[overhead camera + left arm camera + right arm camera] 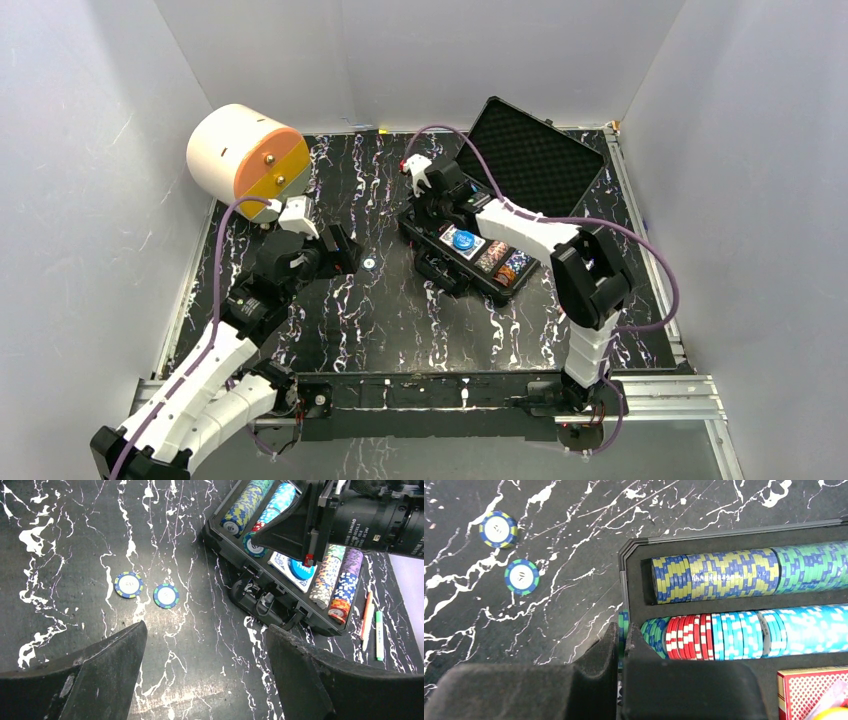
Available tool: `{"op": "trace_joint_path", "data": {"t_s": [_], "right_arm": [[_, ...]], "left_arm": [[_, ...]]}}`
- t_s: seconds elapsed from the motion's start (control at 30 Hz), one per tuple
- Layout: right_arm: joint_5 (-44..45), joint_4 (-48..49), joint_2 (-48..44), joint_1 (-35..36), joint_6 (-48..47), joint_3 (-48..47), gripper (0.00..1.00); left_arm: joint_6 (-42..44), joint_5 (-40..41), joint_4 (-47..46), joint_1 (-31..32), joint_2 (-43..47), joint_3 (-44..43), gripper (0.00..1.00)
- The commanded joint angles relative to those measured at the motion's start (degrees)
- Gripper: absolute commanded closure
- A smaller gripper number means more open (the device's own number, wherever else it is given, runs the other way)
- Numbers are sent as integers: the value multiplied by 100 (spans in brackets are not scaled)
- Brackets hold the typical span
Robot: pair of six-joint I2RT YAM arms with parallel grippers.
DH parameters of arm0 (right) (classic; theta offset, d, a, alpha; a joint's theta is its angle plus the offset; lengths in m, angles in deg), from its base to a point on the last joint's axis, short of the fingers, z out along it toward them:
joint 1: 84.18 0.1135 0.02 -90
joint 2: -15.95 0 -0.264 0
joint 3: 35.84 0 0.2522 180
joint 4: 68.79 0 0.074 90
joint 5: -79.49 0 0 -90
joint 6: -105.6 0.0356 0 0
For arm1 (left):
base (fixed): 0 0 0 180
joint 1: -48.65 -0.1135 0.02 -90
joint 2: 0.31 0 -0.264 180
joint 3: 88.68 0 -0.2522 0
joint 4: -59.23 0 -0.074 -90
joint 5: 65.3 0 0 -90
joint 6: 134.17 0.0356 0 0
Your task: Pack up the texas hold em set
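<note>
Left claw wide near two loose chips, right claw closed.

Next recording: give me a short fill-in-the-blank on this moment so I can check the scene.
1. The number of loose chips lying on the table is ___.
2. The left gripper hovers over the table with its jaws ___.
3. The right gripper is shut over one end of the black ___.
4. The pen lying next to the red pen is ___.
Missing words: two; open; case; green.
</note>
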Motion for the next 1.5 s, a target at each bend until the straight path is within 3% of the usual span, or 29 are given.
{"op": "trace_joint_path", "data": {"t_s": [0.0,0.73,1.03,1.47], "right_arm": [[151,177,181,2,-229,-371,100],[1211,281,142,-4,-684,-170,100],[1104,95,284,-5,-1056,-154,100],[976,-152,58,17,-1170,-86,64]], "left_arm": [[-38,150,33,-14,9,44,12],[-60,196,39,-17,-26,57,12],[-64,229,65,-15,-4,84,12],[-23,311,118,-14,19,102,12]]}}
